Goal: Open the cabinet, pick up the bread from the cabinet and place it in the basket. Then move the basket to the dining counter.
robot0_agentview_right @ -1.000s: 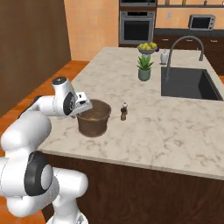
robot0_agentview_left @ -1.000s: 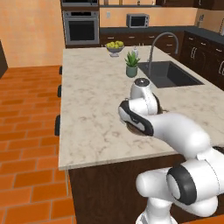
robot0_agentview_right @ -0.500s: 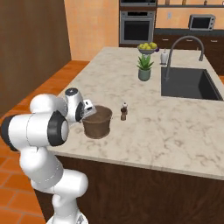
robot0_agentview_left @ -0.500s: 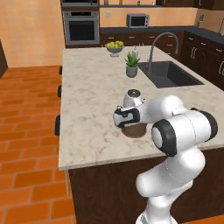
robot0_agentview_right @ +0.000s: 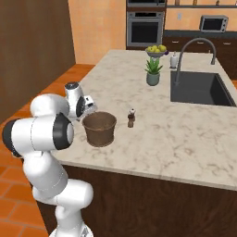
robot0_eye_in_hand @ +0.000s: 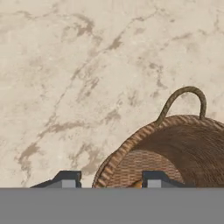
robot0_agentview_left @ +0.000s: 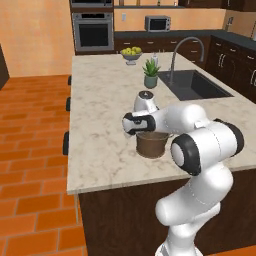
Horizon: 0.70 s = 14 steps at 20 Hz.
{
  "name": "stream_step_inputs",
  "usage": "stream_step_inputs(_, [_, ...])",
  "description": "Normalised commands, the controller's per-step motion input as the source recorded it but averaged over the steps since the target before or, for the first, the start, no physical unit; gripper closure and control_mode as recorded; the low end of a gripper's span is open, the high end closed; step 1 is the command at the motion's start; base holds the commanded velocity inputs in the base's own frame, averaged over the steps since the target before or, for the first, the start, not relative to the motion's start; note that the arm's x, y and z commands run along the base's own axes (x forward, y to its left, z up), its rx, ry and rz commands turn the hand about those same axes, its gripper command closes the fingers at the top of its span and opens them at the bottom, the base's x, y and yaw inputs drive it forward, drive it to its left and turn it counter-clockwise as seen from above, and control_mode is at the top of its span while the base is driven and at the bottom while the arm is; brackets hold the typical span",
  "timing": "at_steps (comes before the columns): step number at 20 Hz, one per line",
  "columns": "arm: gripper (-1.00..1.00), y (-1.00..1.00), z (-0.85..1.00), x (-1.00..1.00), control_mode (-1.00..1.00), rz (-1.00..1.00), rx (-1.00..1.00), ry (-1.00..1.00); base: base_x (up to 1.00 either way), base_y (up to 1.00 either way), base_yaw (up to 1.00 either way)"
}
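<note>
**Basket on the dining counter; jaws astride its rim, not closed**

Finding 1. The small round brown woven basket (robot0_eye_in_hand: 175, 144) stands upright on the large pale beige marbled stone dining counter (robot0_agentview_left: 100, 100), near the surface's front edge. In both base views it sits a little off where it sat a second ago. The arm has unfolded upward over that second, with the elbow now raised well above the base.

Finding 2. The jaws stand apart. In the hand view one dark fingertip (robot0_eye_in_hand: 68, 178) lies outside the basket wall over bare stone. The other lies over the basket's interior, so the woven rim runs between them. Neither tip appears to press the rim, and I judge the jaws open rather than gripping.

Finding 3. The basket's thin loop handle (robot0_eye_in_hand: 186, 98) rises from the rim on the side far from the jaws. A small orange sliver shows in the basket beside the inner fingertip. It is too small to identify as the bread.

Finding 4. A small dark pepper shaker (robot0_agentview_right: 131, 118) stands beyond the basket from the jaws, apart from it.

Assessment. With the basket at rest on the dining counter and the grip slack, the delivery step looks complete or all but complete. What remains, in my judgement, is a clean withdrawal. A tip catching the rim on the way out could tilt or drag the basket.
</note>
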Motion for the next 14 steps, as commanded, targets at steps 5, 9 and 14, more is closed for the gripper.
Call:
stream_step_inputs(5, [-1.00, 0.00, 1.00, -0.46, -1.00, 0.00, 0.00, -0.01, 0.00, 0.00, 0.00])
stream_step_inputs(9, [-1.00, 0.19, 0.79, -0.95, -1.00, 0.00, -0.01, -0.11, 0.00, 0.00, 0.00])
stream_step_inputs(14, [-1.00, 0.24, 0.55, -1.00, -1.00, 0.00, -0.03, -0.17, 0.00, 0.00, 0.00])
